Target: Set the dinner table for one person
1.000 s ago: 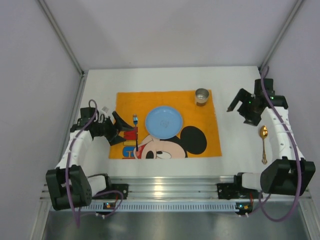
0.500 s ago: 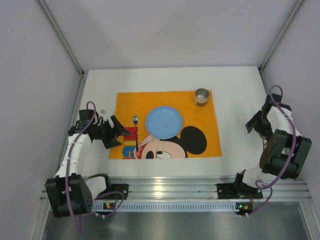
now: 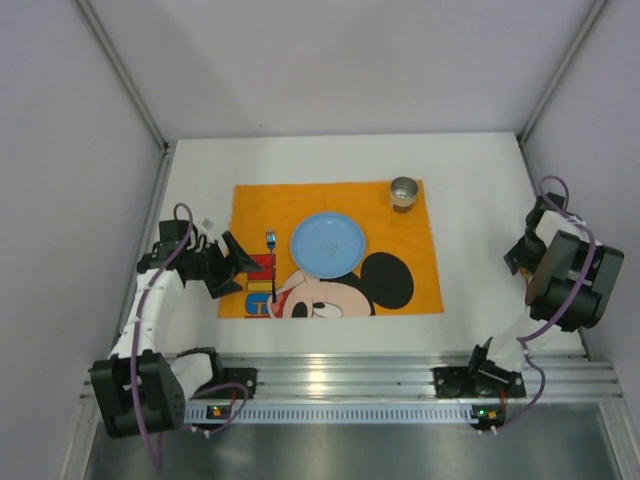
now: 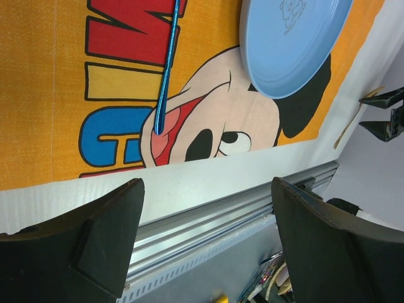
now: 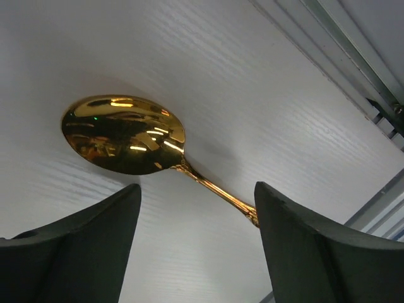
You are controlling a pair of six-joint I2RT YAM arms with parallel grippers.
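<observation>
The white dinner table [image 3: 300, 160] carries an orange Mickey Mouse placemat [image 3: 410, 250]. On the mat lie a blue plate [image 3: 328, 244], a blue fork [image 3: 271, 265] to its left and a metal cup [image 3: 404, 192] at the far right corner. My left gripper [image 3: 236, 262] stands open just left of the fork; in the left wrist view its gripper [image 4: 208, 246] holds nothing, with the fork [image 4: 165, 76] and plate [image 4: 290, 44] ahead. In the right wrist view my right gripper [image 5: 196, 243] hangs open low over a gold spoon [image 5: 123, 134], whose handle runs between the fingers.
The right arm [image 3: 560, 275] is folded over the table's right edge and hides the spoon from above. An aluminium rail [image 3: 330, 375] runs along the near edge. Grey walls close in the back and both sides.
The right arm has swung back from beside the cup and come down over the spoon at the right edge, its jaws narrowing slightly. The left arm has drawn back a little.
</observation>
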